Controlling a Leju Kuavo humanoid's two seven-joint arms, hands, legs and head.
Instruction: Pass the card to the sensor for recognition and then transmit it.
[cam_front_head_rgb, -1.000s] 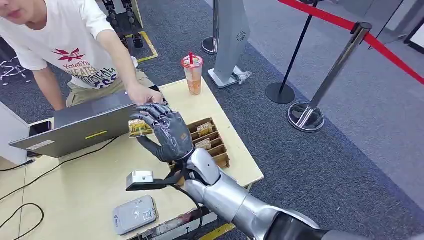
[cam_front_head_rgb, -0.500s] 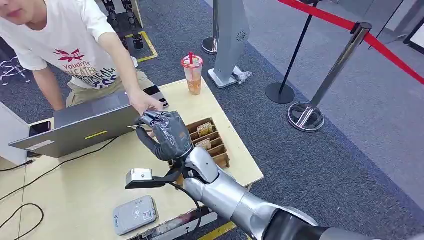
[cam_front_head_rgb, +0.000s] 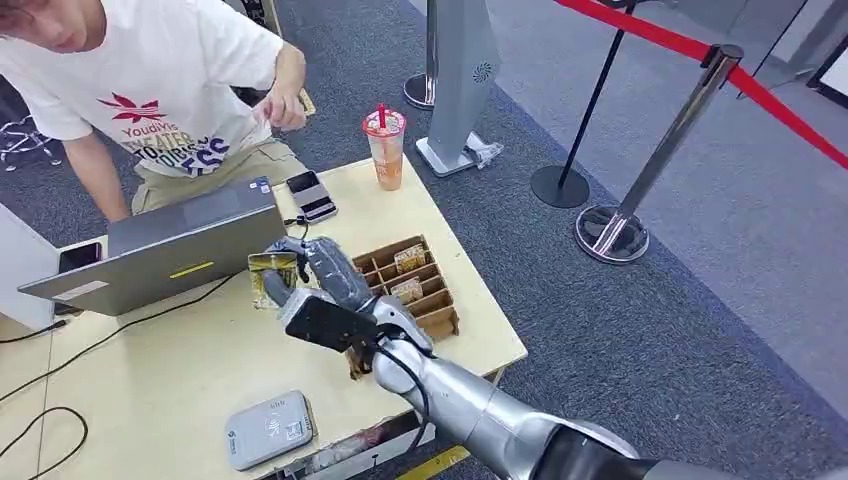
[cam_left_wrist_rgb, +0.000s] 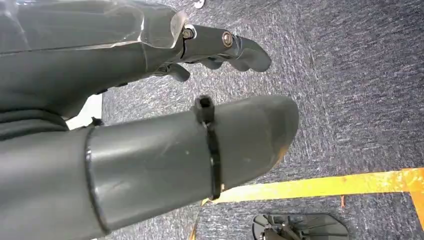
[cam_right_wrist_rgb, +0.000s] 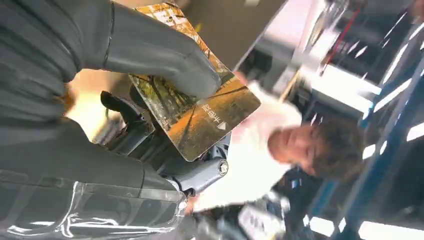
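My right hand (cam_front_head_rgb: 330, 270) is raised over the middle of the wooden table (cam_front_head_rgb: 170, 350) and pinches a yellow-brown picture card (cam_front_head_rgb: 272, 272) between thumb and fingers. The right wrist view shows the same card (cam_right_wrist_rgb: 200, 112) close up, with the thumb (cam_right_wrist_rgb: 150, 50) pressed on its face. The grey card sensor (cam_front_head_rgb: 268, 428) lies flat at the table's front edge, well below and in front of the hand. My left hand (cam_left_wrist_rgb: 200, 100) hangs over grey carpet, fingers apart, holding nothing.
A brown slotted card tray (cam_front_head_rgb: 440, 305) with more cards sits just right of my hand. A laptop (cam_front_head_rgb: 160, 250), a phone (cam_front_head_rgb: 311, 195) and a drink cup (cam_front_head_rgb: 386, 148) stand further back. A person (cam_front_head_rgb: 150, 90) leans over the far left side. Stanchions (cam_front_head_rgb: 612, 232) stand on the carpet at right.
The person's hand, which was at my right hand, has pulled back up to the chest. My right hand has turned over and dropped slightly, still holding the card.
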